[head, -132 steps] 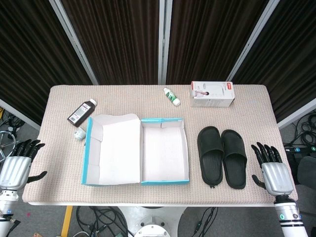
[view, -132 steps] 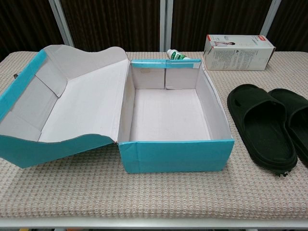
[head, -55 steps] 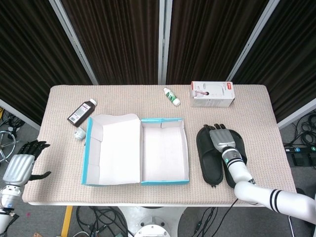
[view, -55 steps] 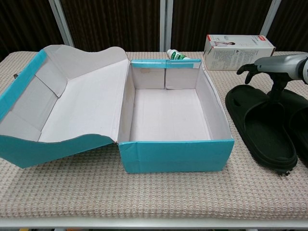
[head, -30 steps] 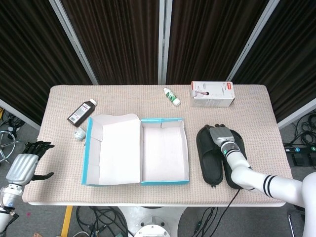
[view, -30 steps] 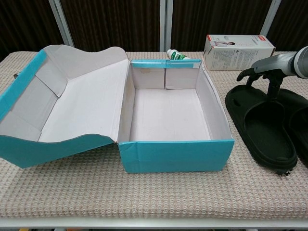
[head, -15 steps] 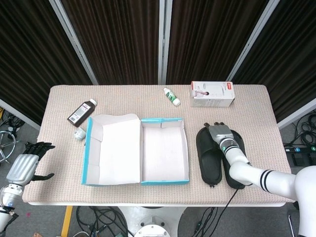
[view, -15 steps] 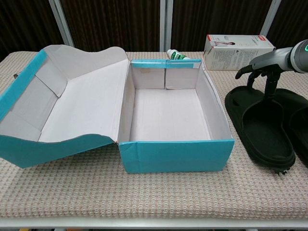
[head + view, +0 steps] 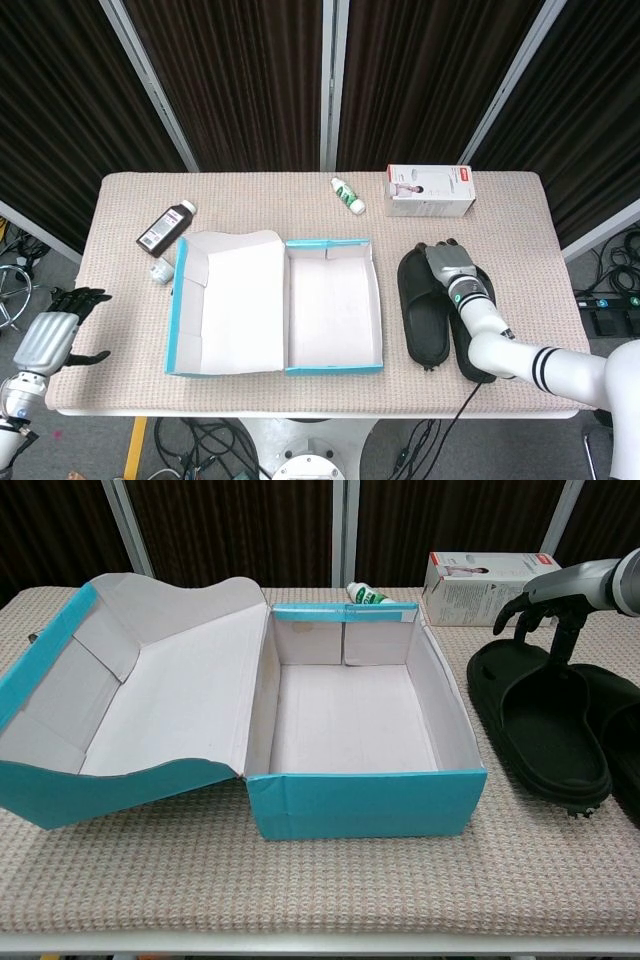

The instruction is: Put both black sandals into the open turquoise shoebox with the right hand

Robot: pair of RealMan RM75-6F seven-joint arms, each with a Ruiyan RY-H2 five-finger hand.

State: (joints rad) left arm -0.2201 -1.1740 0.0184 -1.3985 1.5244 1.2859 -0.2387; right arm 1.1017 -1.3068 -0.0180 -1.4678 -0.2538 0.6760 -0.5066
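- Right hand [image 9: 447, 262] sits at the far end of the sandals [image 9: 424, 310], fingers curled down onto the near one's strap; whether it truly grips, I cannot tell.
- Shoebox [image 9: 372, 300] stands open just left of that hand.
- White carton [image 9: 430, 191] lies beyond it.
- Left hand [image 9: 47, 338] hangs off the table's far left edge, fingers apart, holding nothing.

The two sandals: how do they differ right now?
The left sandal has the right hand at its far end, and that end looks lifted in the chest view; the right sandal lies flat and untouched. The left sandal is nearer the shoebox; the right sandal is nearer the table's right edge. Both are black slides, outside the shoebox.
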